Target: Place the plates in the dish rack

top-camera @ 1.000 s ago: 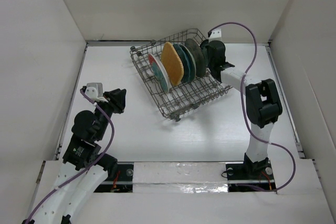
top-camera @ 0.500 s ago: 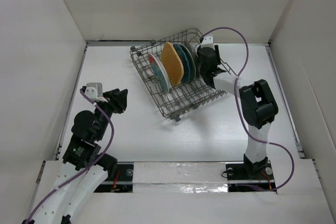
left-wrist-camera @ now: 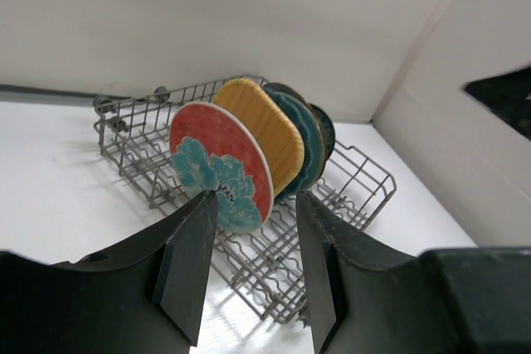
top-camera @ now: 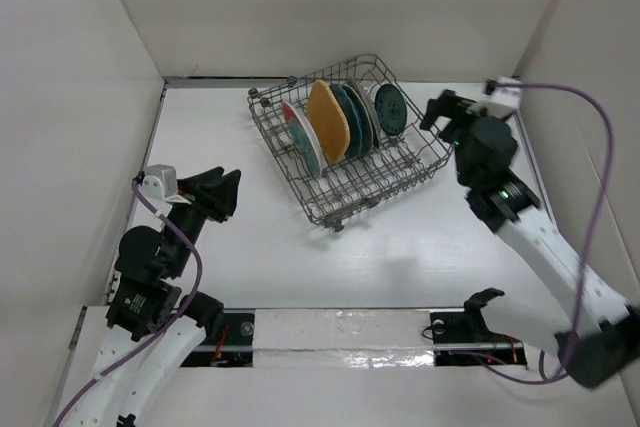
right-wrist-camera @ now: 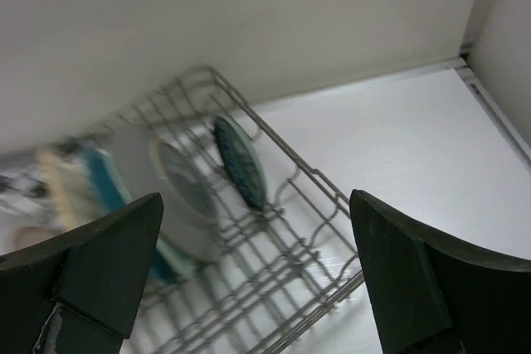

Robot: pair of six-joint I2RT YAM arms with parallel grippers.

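The dish rack [top-camera: 385, 185] sits at the table's far middle, holding several plates on edge: a red plate with teal flowers [top-camera: 299, 135], a yellow woven one [top-camera: 328, 121], a teal one [top-camera: 357, 119] and a small dark ringed one [top-camera: 390, 110]. My right gripper [top-camera: 437, 115] hovers open just right of the rack, empty. In the right wrist view the small dark plate [right-wrist-camera: 241, 163] stands beside a blurred pale plate [right-wrist-camera: 176, 195]. My left gripper [top-camera: 228, 195] stands open left of the rack, holding nothing. The left wrist view looks at the red plate [left-wrist-camera: 220, 163] and the yellow plate [left-wrist-camera: 265, 132].
White walls enclose the table on the left, back and right. The right wall [top-camera: 590, 97] is near my right arm. A purple cable [top-camera: 600, 187] loops off the right arm. The rack's near corner [top-camera: 335, 225] points toward the arm bases.
My right gripper opened and drew back to the right, out of the rack, leaving the small dark plate standing there. The left gripper opened a little wider and shifted slightly.
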